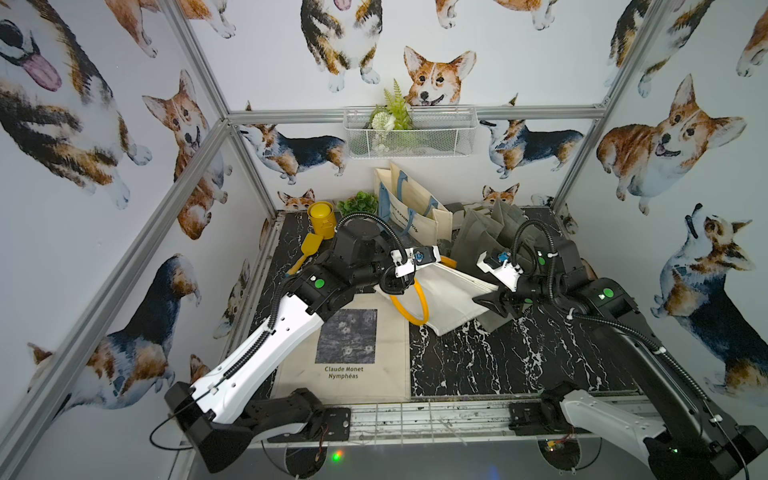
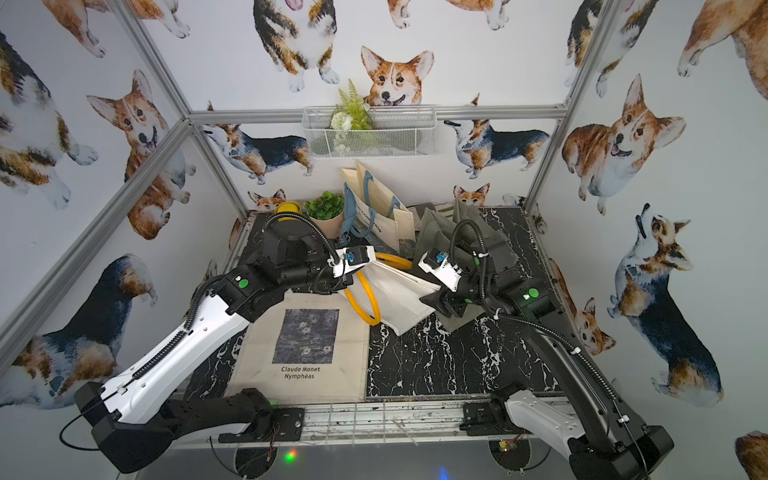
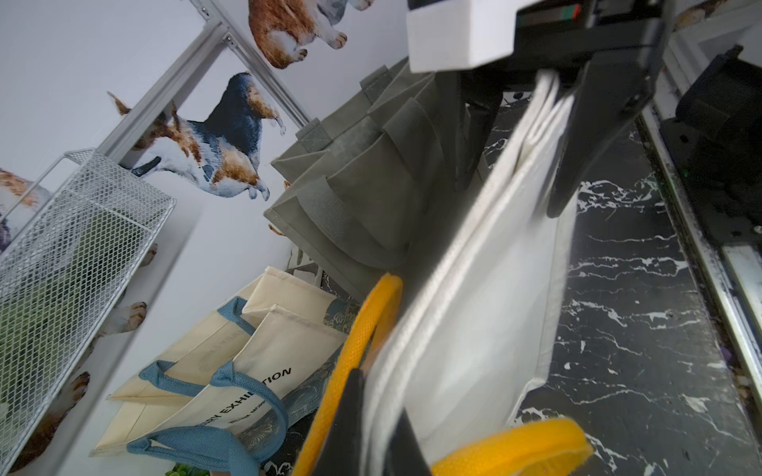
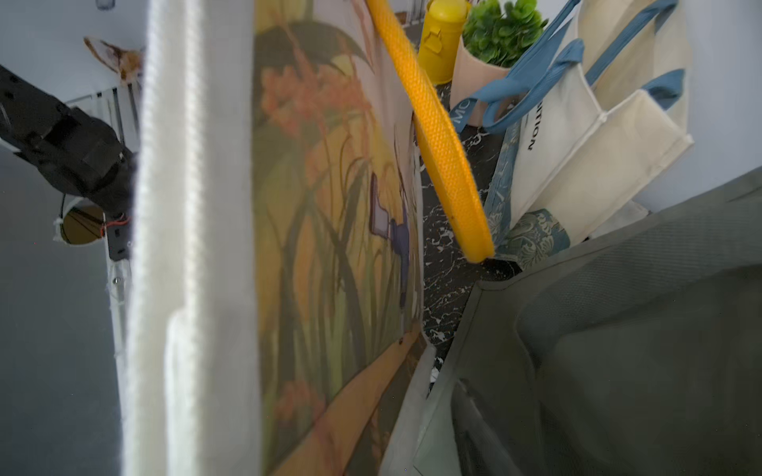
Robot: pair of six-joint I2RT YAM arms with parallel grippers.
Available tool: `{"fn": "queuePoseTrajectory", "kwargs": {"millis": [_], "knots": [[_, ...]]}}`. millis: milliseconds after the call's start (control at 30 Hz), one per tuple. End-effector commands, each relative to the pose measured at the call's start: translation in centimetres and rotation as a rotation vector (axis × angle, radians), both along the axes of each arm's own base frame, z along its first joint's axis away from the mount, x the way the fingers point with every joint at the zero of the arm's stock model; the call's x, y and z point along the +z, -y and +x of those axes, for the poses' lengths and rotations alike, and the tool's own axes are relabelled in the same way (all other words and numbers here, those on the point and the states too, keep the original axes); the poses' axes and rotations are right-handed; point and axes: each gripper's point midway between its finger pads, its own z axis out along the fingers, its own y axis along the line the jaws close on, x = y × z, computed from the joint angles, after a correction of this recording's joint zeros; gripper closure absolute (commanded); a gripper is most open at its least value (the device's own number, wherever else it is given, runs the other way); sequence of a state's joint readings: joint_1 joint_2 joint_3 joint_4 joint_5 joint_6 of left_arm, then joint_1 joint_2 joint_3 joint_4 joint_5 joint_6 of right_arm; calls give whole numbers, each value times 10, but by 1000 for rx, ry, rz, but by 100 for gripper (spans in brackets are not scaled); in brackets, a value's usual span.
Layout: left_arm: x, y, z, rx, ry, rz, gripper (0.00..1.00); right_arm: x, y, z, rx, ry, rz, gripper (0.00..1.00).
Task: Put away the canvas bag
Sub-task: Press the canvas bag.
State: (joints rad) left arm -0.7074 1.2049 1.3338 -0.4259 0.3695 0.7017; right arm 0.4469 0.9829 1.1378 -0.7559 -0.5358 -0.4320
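Observation:
The canvas bag (image 1: 449,291) is white with yellow handles (image 1: 409,307) and hangs folded above the marble table in both top views, stretched between my two arms. My left gripper (image 3: 379,412) is shut on its edge beside the handles, with white fabric pinched between the black fingers (image 3: 350,432). My right gripper (image 1: 490,301) is at the bag's other end. In the left wrist view its jaws (image 3: 511,198) stand apart, with the bag's edge passing between them. The right wrist view shows the bag's printed side (image 4: 330,206) up close, not my fingers.
A Monet tote (image 1: 345,353) lies flat at the front left. Grey bags (image 1: 482,237) stand at the back right, close to my right wrist. At the back are a cream tote with blue handles (image 1: 409,199), a yellow canister (image 1: 321,218), a potted plant (image 1: 359,203) and a wall-mounted wire basket (image 1: 411,131).

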Motion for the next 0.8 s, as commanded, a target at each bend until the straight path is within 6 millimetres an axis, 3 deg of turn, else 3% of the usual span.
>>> {"fn": "queuePoseTrajectory", "kwargs": {"millis": [0,133,167,267,333,433,533,767], "knots": [[43,7,-7,-46,44,-185,100,30,-11,6,13,58,143,54],[28,3,-3,-15,15,-130,100,43,-9,5,23,93,145,94],[24,1,0,2,16,-110,91,47,-9,4,28,107,141,100],[25,-1,-1,6,21,-76,42,54,-7,2,38,121,114,100],[33,7,-10,-24,20,-57,27,57,-5,-1,55,110,84,100],[38,25,-25,-79,43,-15,22,59,-4,-4,76,90,47,100],[31,48,-38,-130,78,71,21,59,-3,-6,96,71,11,100],[31,63,-28,-94,137,126,18,52,3,-2,81,58,-50,100]]}}
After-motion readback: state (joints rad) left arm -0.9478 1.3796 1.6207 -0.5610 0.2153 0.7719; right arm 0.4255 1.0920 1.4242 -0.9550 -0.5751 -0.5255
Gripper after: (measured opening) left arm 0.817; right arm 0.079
